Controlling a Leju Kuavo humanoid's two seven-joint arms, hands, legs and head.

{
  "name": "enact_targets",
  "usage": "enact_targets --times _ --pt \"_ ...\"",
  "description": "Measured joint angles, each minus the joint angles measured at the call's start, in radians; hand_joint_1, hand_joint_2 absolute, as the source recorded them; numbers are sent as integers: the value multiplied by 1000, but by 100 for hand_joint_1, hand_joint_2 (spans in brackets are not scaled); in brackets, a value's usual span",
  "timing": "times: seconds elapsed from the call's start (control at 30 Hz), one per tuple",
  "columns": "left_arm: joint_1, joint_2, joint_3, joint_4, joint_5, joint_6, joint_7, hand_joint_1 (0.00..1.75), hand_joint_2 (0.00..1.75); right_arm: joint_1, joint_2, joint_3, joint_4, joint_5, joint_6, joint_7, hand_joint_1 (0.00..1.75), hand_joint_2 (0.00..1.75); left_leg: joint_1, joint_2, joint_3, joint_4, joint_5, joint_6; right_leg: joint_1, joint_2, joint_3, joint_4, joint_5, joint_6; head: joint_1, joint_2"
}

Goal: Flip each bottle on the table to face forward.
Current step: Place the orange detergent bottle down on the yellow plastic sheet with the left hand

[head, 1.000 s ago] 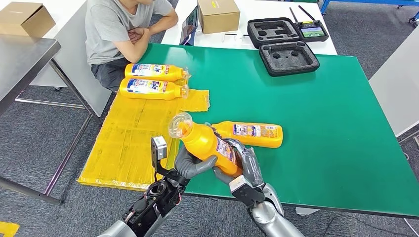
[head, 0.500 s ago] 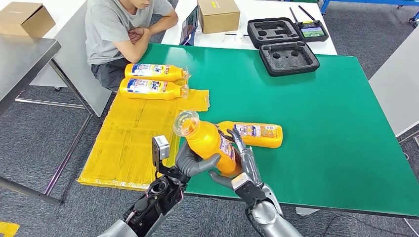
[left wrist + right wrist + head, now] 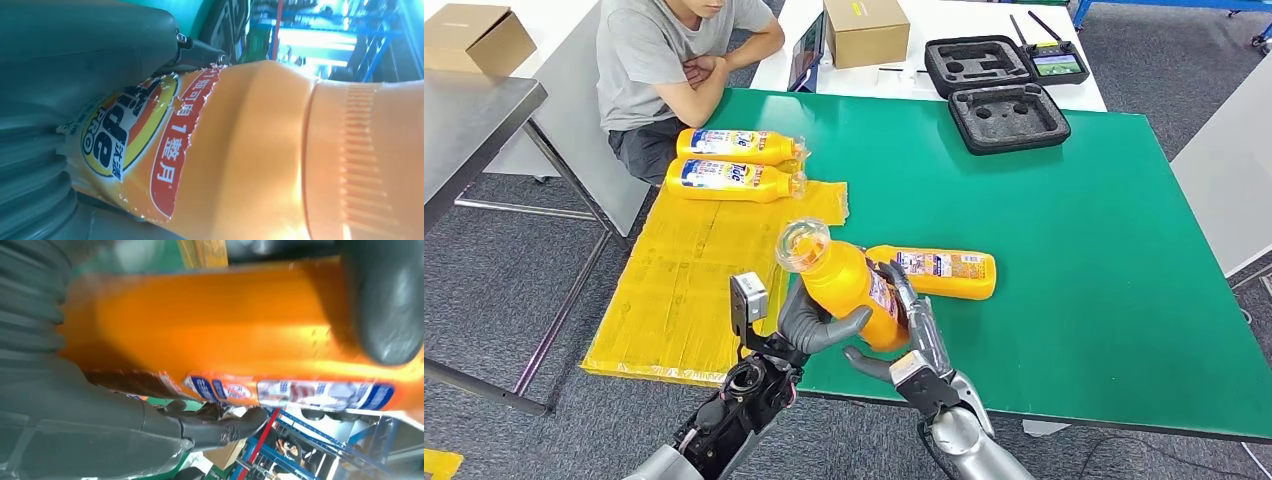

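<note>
My left hand grips an orange detergent bottle around its middle and holds it tilted above the table's near edge, clear cap pointing up and left. In the left wrist view its torn front label lies against the left hand. My right hand stands beside the bottle's lower end with fingers straightened along it and thumb spread; the right wrist view shows the bottle close before the right hand. A second orange bottle lies on the green table just behind. Two more bottles lie at the far left.
A yellow mat covers the table's left end. A person sits with folded arms at the far left corner. Black foam cases and a cardboard box stand at the back.
My right hand's fingers have unwrapped from the held bottle and straightened alongside it. The bottle has shifted slightly right and more upright in my left hand.
</note>
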Motion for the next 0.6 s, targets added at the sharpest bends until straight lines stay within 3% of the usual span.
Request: enact_targets --times 0.37,0.6 --pt "29 -8 40 -80 -61 235 0 175 175 18 0 18 -10 -6 -56 0 0 175 0 0 0 0 0 0 0 0 0 0 0 0 0 0" --pt "28 -3 98 -89 -30 247 0 175 175 20 5 34 -22 -11 -55 0 0 175 0 0 0 0 0 0 0 0 0 0 0 0 0 0"
